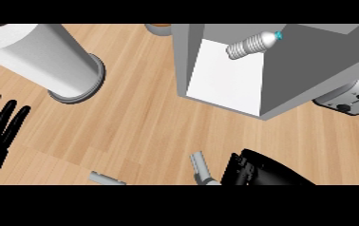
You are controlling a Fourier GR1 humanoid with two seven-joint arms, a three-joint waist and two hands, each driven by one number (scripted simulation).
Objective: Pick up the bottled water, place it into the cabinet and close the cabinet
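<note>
The bottled water (255,44) lies tilted inside the grey cabinet (294,73), its blue cap (279,34) pointing up and to the right, its ribbed clear body resting over the white inner floor (228,75). The cabinet stands open toward me on the wooden counter (147,120). My right hand (256,170) sits low at the bottom edge, just below the cabinet and apart from the bottle, holding nothing; I cannot tell how its fingers stand. My left hand (10,123) rests at the left edge, fingers straight and up. A roll of paper towels (45,54) stands on its round grey base at upper left, and a toaster (342,99) peeks out to the right of the cabinet
</note>
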